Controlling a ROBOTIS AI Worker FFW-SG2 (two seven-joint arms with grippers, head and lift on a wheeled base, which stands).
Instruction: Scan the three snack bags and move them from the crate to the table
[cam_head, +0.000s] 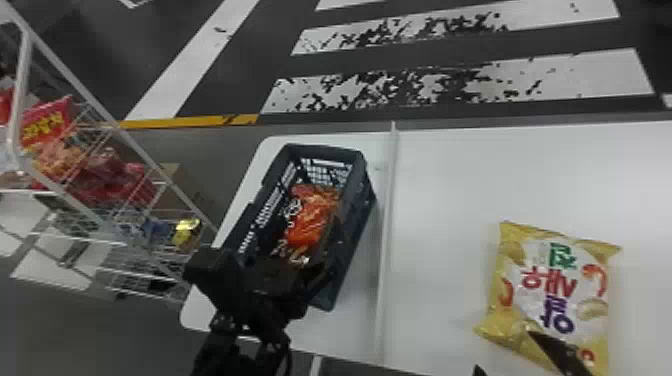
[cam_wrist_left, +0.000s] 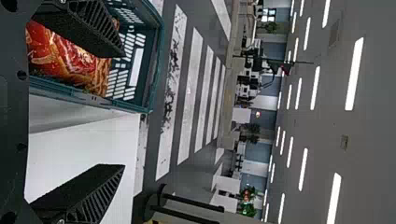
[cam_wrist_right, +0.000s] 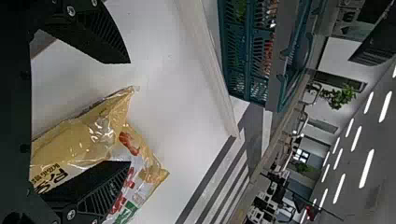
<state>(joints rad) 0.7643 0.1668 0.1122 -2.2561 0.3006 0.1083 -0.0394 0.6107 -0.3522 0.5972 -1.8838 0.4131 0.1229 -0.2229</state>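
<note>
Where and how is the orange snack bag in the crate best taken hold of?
Best, I think, is to grip the orange snack bag across its middle, from straight above: the crate has an open top but walls around the bag, and the bag's body looks full enough to pinch.

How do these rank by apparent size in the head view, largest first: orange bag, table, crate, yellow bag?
1. Table
2. Crate and yellow bag: too close to rank, and the left arm covers part of the crate
3. Orange bag, going by its visible part
</note>
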